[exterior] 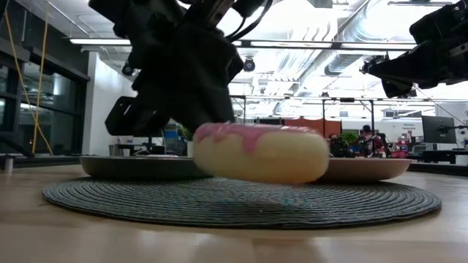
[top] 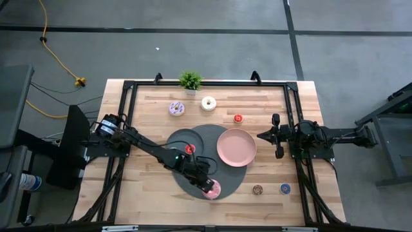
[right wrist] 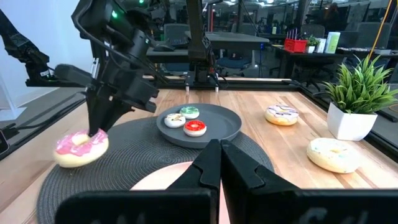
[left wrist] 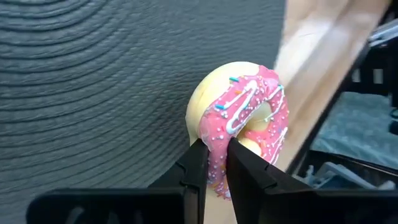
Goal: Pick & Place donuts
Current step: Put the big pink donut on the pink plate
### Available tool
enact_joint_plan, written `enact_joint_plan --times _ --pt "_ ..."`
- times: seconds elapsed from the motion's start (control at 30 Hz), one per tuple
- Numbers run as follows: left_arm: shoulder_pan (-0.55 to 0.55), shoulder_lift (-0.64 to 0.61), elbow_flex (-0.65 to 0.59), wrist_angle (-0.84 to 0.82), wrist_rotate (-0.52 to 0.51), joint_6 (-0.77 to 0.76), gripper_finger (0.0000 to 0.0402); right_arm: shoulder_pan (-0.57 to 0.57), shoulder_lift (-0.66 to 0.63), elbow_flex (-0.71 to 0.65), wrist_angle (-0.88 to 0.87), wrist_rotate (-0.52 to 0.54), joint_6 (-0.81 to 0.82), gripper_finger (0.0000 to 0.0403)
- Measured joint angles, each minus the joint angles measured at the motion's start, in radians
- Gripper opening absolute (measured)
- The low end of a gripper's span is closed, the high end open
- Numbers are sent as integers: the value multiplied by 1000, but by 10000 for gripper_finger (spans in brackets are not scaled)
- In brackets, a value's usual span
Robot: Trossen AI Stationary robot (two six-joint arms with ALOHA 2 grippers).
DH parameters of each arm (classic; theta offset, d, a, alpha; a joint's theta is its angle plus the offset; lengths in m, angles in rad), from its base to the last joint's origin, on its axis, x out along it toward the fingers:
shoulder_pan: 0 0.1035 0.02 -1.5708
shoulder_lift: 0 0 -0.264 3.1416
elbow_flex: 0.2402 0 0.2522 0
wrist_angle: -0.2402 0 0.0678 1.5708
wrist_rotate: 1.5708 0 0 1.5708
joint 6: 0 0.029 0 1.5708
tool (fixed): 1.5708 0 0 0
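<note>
The pink-iced donut (top: 212,189) (left wrist: 239,109) hangs over the near edge of the round dark mat (top: 226,179). My left gripper (left wrist: 216,144) is shut on it. A grey plate (right wrist: 221,121) on the mat holds tiny cream (right wrist: 175,121), green (right wrist: 189,112) and red (right wrist: 196,127) donuts. The purple-iced donut (top: 176,109), white donut (top: 208,102) and a tiny red one (top: 238,118) lie on the far part of the table. Tiny brown (top: 257,189) and blue (top: 284,188) ones lie near the front. My right gripper (top: 261,136) is shut, hovering right of the pink plate (top: 236,147). My left gripper pinches the pink-iced donut's ring wall (left wrist: 217,163) between its two fingers. One fingertip (left wrist: 198,158) is on the outer rim, the other (left wrist: 241,155) at the hole's edge. The fingers slant down from the far left. The donut (exterior: 261,152) is lifted just clear of the mat, slightly tilted.
A potted plant (top: 190,80) stands at the table's far edge. The pink plate overlaps the mat's right side. Black frame rails (top: 126,109) run along the table's left, right and far sides. Bare wood shows at the near left corner.
</note>
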Motion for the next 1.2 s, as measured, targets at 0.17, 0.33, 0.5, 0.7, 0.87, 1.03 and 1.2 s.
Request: enact_joint_plan --times 0.17,0.33,0.5,0.7,0.87,1.03,1.2 --pt "7 0 0 98 0 0 46 0 0 0 0 0 0 0" --pt "44 0 30 118 4 8 46 0 0 0 0 0 0 0" --pt "106 0 96 92 4 43 46 0 0 0 0 0 0 0" --pt "196 0 187 -27 -31 95 46 0 0 0 0 0 0 0" --pt "272 0 212 -72 -84 113 46 0 0 0 0 0 0 0" --pt "333 0 212 -136 -111 109 46 0 0 0 0 0 0 0" --pt "383 0 191 -159 -148 83 46 0 0 0 0 0 0 0"
